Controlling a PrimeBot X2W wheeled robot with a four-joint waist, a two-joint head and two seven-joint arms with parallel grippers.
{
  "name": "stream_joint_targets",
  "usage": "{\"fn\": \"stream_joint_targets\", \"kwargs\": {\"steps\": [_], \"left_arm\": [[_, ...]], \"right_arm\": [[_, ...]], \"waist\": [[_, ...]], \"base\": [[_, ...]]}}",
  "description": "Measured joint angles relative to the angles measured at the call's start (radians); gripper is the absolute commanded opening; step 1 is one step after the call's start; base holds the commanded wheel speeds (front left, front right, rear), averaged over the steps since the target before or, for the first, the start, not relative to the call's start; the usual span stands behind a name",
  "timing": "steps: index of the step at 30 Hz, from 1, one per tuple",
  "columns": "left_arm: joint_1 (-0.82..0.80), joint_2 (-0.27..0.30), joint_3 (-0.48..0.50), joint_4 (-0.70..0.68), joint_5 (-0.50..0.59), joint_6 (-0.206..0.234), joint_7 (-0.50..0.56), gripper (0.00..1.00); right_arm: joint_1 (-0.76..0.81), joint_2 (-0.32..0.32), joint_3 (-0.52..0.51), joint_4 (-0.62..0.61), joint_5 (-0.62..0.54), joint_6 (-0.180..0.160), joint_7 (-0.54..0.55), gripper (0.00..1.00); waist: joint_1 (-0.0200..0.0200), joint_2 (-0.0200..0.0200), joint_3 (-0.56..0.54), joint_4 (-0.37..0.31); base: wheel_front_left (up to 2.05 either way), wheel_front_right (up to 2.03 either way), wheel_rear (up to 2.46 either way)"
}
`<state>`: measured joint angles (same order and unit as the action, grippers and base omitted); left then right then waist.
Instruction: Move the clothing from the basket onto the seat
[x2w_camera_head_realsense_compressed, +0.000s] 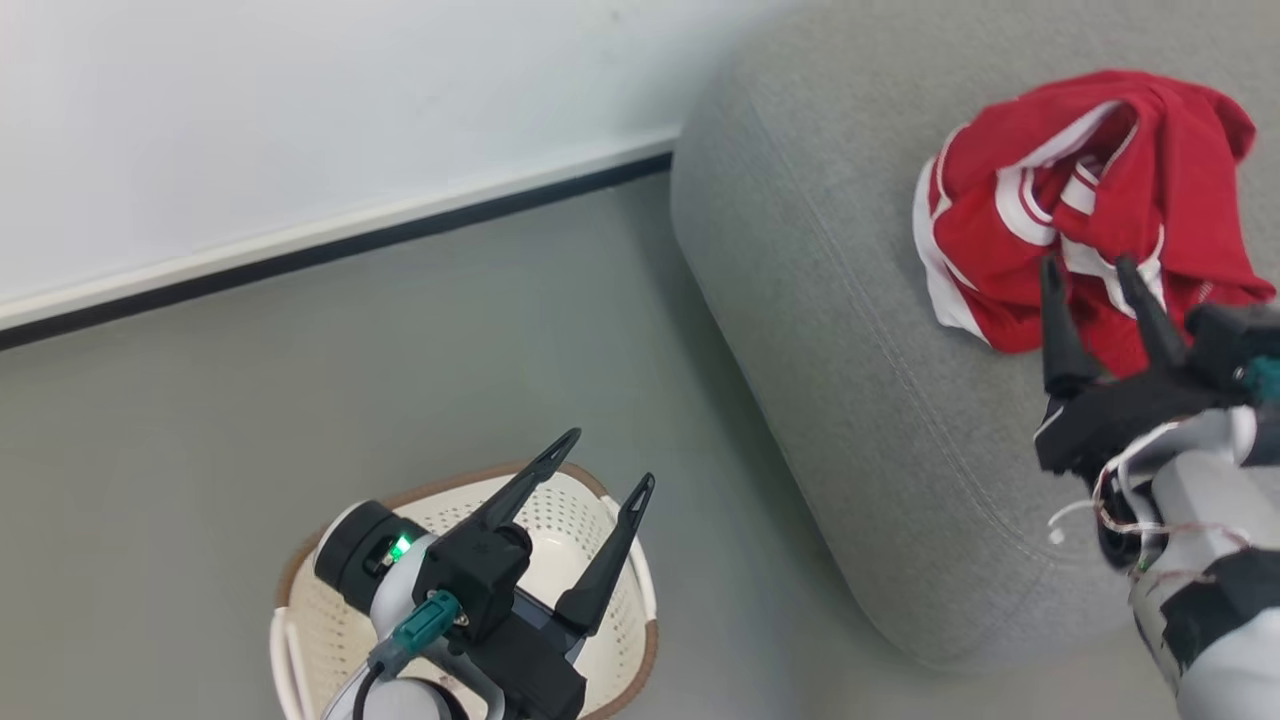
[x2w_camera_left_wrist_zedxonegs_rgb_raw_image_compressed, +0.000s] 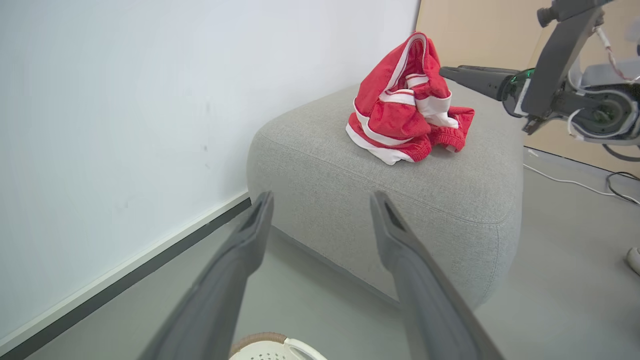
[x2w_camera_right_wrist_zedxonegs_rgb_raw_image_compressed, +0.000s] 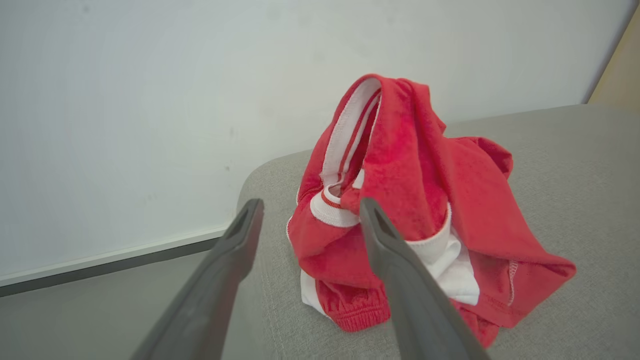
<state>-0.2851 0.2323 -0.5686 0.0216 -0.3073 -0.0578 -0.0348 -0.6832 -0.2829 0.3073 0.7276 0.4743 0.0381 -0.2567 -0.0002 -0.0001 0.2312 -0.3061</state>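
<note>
The red clothing (x2w_camera_head_realsense_compressed: 1080, 200) with white stripes lies bunched in a heap on the grey seat (x2w_camera_head_realsense_compressed: 830, 330), near its far right part. My right gripper (x2w_camera_head_realsense_compressed: 1085, 270) is open, its fingers just short of the heap with nothing between them. In the right wrist view the clothing (x2w_camera_right_wrist_zedxonegs_rgb_raw_image_compressed: 420, 210) stands up in a peak behind the spread fingers (x2w_camera_right_wrist_zedxonegs_rgb_raw_image_compressed: 400, 270). My left gripper (x2w_camera_head_realsense_compressed: 612, 460) is open above the cream basket (x2w_camera_head_realsense_compressed: 590, 520) on the floor, holding nothing. The left wrist view shows the clothing (x2w_camera_left_wrist_zedxonegs_rgb_raw_image_compressed: 405, 105) on the seat (x2w_camera_left_wrist_zedxonegs_rgb_raw_image_compressed: 390, 195) and the basket's rim (x2w_camera_left_wrist_zedxonegs_rgb_raw_image_compressed: 270, 345) at the bottom edge.
A white wall (x2w_camera_head_realsense_compressed: 300, 120) with a dark baseboard (x2w_camera_head_realsense_compressed: 330, 250) runs behind the seat. Grey floor (x2w_camera_head_realsense_compressed: 250, 420) lies between the wall, basket and seat. Cables (x2w_camera_left_wrist_zedxonegs_rgb_raw_image_compressed: 575, 182) trail on the floor beyond the seat in the left wrist view.
</note>
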Motion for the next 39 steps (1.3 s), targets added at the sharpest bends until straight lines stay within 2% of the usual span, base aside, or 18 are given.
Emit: {"fn": "stream_joint_targets", "kwargs": {"steps": [12,17,22,39], "left_arm": [[0.029,-0.021,0.045,0.042,-0.018,0.051,-0.028,1.00],[0.044,-0.027,0.072,0.061,-0.042,0.076,-0.038,1.00],[0.072,-0.016,0.117,0.073,-0.055,0.105,-0.047,1.00],[0.173,0.006,0.276,0.104,-0.107,0.164,-0.091,1.00]], "right_arm": [[0.164,0.013,0.006,-0.196,-0.030,-0.031,0.000,1.00],[0.205,0.022,0.019,-0.247,-0.037,-0.046,0.000,1.00],[0.229,0.039,0.044,-0.288,-0.047,-0.047,0.000,1.00],[0.352,0.051,0.083,-0.370,-0.071,-0.081,0.001,1.00]], "waist": [[0.0000,0.0000,-0.066,0.105],[0.0001,-0.0001,-0.087,0.150],[0.0001,0.0000,-0.108,0.188],[0.0001,0.0001,-0.177,0.246]], "base": [[0.00,0.00,0.00],[0.00,0.00,0.00],[0.00,0.00,0.00],[0.00,0.00,0.00]]}}
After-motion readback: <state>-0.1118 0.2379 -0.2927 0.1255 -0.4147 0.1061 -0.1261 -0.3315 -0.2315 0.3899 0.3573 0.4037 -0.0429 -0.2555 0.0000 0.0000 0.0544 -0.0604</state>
